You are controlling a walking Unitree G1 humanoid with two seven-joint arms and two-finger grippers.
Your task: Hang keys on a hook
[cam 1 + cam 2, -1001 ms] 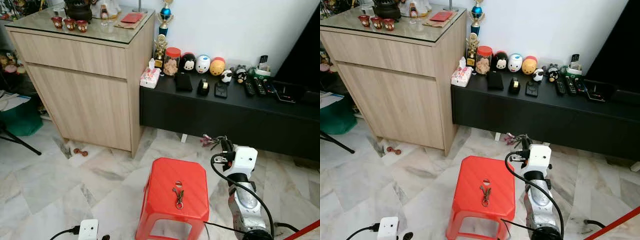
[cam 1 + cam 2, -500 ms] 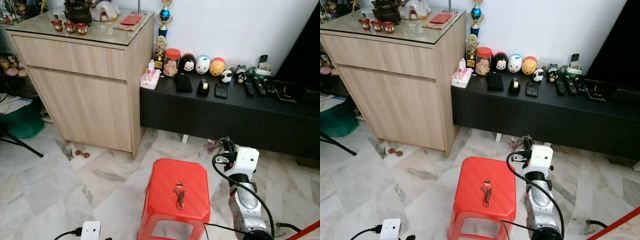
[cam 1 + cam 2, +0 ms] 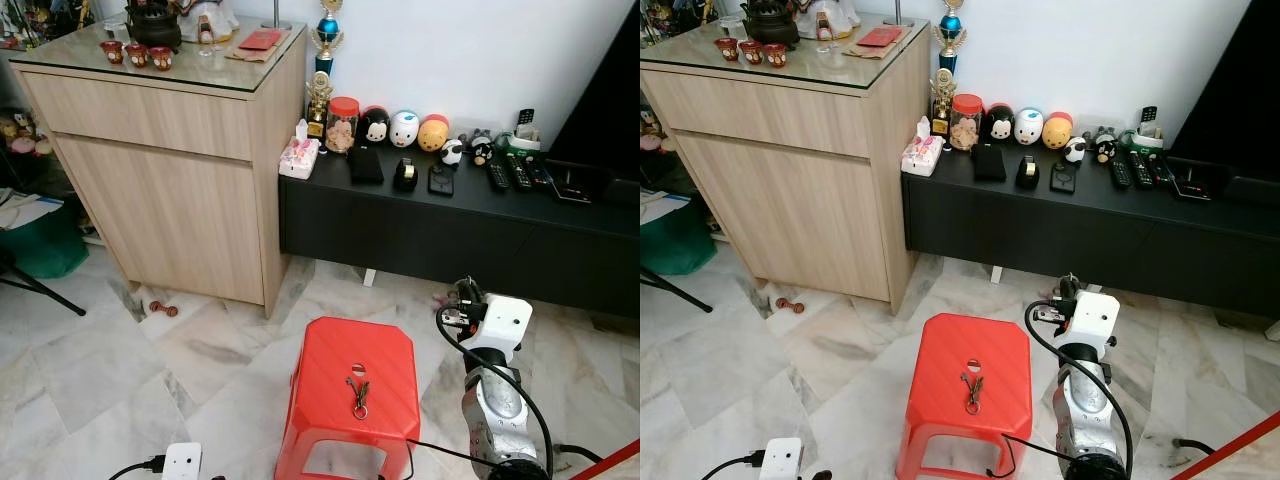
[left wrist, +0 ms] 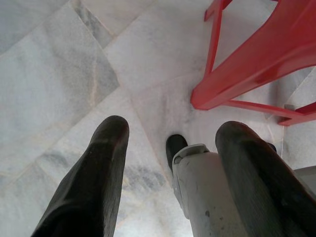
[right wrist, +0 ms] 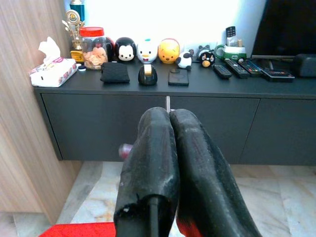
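Centrally, a red plastic stool (image 3: 355,385) is seen on the marble floor (image 3: 100,360), and it serves as the landmark for everything else. On the stool's seat, just below its small centre hole, a bunch of keys (image 3: 357,392) is laid flat, touched by nothing. To the right of the stool, the right gripper (image 5: 170,128) is held raised above the floor on its silver arm, with its two black fingers closed on another bunch of keys; it is pointed toward the low black TV cabinet (image 3: 450,225) behind the stool. On that cabinet's worktop, a tissue pack (image 3: 300,155), a red-lidded jar (image 3: 343,122), three round character figures (image 3: 405,129), a black wallet (image 3: 366,164) and several remote controls (image 3: 510,172) are lined up. Behind and to the left of the stool, a tall wooden sideboard (image 3: 170,170) with a glass top is stood against the wall, bearing small red cups (image 3: 137,54). The left gripper (image 4: 170,163) is hung low over the floor beside the stool's legs, its fingers (image 4: 94,182) spread well apart and empty. Near the stool's front left, the left arm's white housing with a black cable is seen above the floor.
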